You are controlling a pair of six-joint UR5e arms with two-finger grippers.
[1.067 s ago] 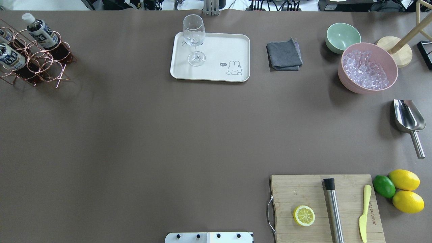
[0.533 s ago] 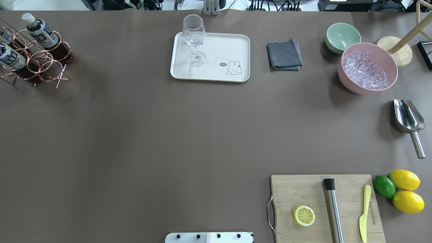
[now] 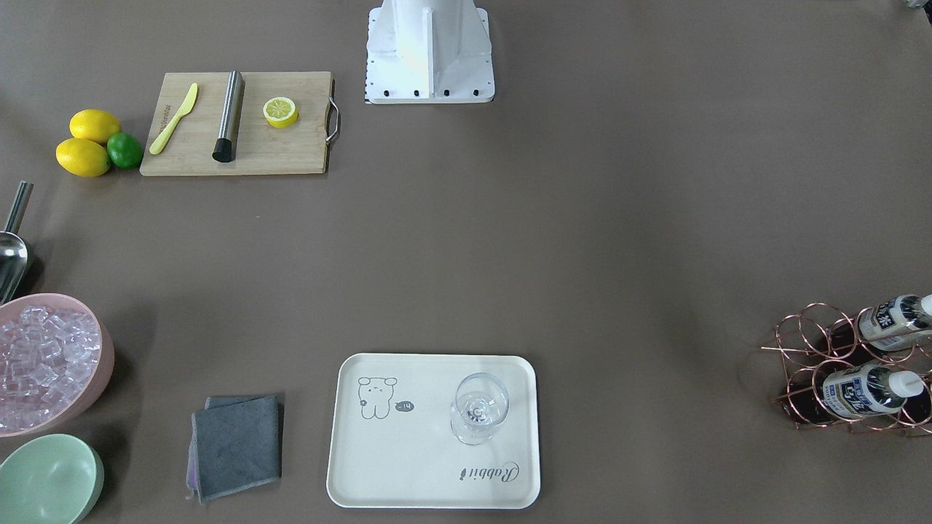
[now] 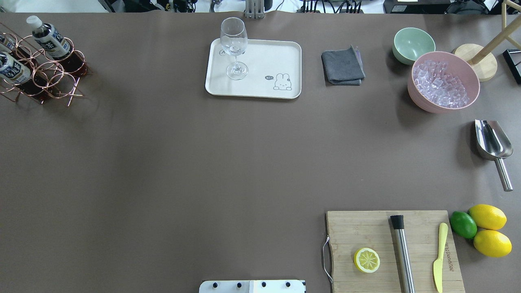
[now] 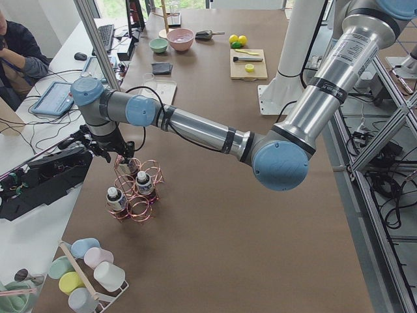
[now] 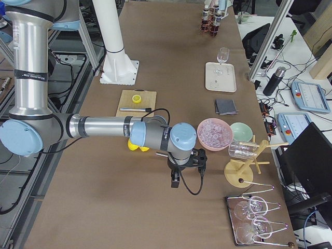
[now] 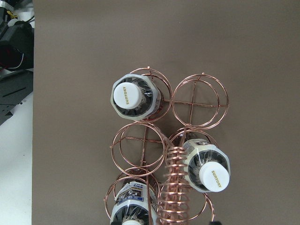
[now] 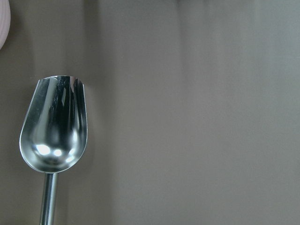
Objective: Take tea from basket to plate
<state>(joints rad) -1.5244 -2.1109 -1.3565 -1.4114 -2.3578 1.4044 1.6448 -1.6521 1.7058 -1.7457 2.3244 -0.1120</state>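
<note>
Left arm was the nearer one. Left gripper (image 5: 122, 156) hung right over the wire basket (image 7: 200, 100) at the table's far left end. Only the side camera caught it, so I can't tell whether the jaws were spread or closed. Its wrist camera showed no fingers and looked straight down.

All three teas stood upright in ring cells, long axis vertical, caps toward the lens:
- upper tea bottle (image 7: 133, 96) sat just off frame centre at 11 o'clock
- lower tea bottle (image 7: 131, 208) was at 6 o'clock, cut by the frame edge
- right tea bottle (image 7: 206, 168) was at 4 o'clock, tight beside the coiled handle (image 7: 174, 187)

None was on the cream tray (image 4: 281, 53).

Judgement: the upper one was closest under the wrist and clear of the handle, so a straight drop onto the cap looked easiest. The rings hem in the body, so lift vertically before going sideways.

Surface was a flat brown table cover (image 4: 163, 154), an open run. In the overhead view the tray lay at 3 o'clock from the basket, well apart. The wine glass (image 4: 234, 47) stood on the tray's 9 o'clock half, the approach side. Bare room was the 3 o'clock half. Risk: clipping the glass.

Right gripper (image 6: 187, 174) was at the far right, its wrist camera over the metal scoop (image 8: 54, 126), well apart from the basket. Can't tell its jaw state either.
</note>
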